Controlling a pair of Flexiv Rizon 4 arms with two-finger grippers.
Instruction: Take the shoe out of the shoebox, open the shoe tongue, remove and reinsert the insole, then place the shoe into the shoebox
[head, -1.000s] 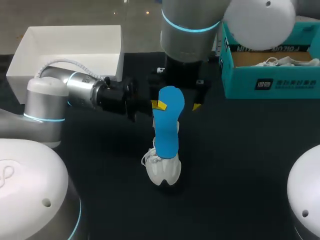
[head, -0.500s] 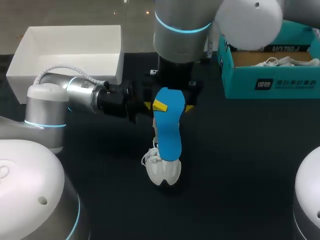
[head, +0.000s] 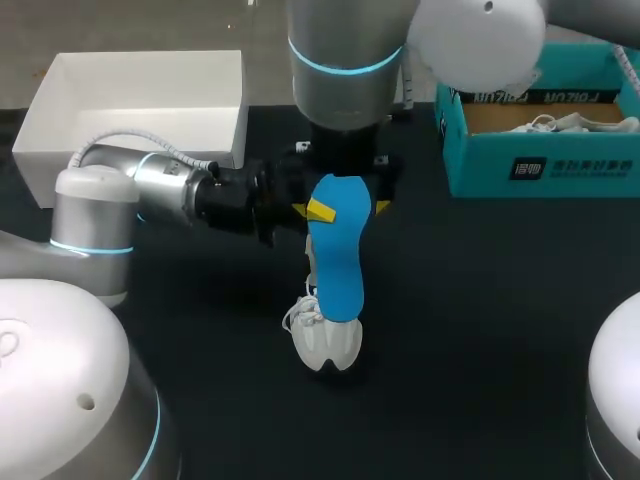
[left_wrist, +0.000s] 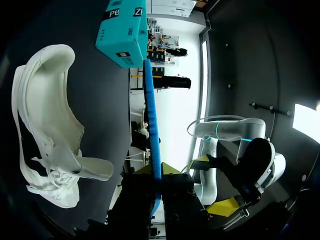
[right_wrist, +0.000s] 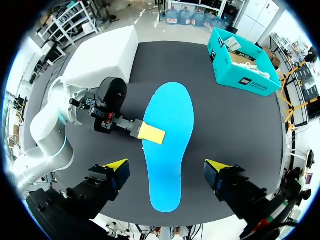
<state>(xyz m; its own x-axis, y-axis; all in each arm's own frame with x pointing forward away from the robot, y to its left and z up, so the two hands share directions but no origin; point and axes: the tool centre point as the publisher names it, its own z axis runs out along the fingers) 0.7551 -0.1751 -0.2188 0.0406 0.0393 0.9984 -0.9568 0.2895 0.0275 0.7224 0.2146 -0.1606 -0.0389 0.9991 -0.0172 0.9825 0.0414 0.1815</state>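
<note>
A blue insole (head: 335, 255) hangs in the air over the white shoe (head: 325, 340), which rests on the black table. My left gripper (head: 308, 211) comes in from the left and is shut on the insole's edge near its wide end. The left wrist view shows the insole (left_wrist: 152, 125) edge-on between that gripper's (left_wrist: 156, 181) fingers, with the shoe (left_wrist: 47, 130) off to one side. My right gripper (right_wrist: 165, 167) is above the insole (right_wrist: 169, 145), open wide, with a gap on each side. The shoe is hidden in the right wrist view.
A teal shoebox (head: 545, 165) stands at the back right with another white shoe (head: 575, 123) inside. A white open box (head: 140, 75) sits at the back left. The same teal shoebox (right_wrist: 240, 65) and white open box (right_wrist: 102, 57) lie beyond the insole in the right wrist view.
My right arm has shifted to the left above the insole. The left gripper and insole nudged slightly right early on, then held still. The shoe has not moved.
</note>
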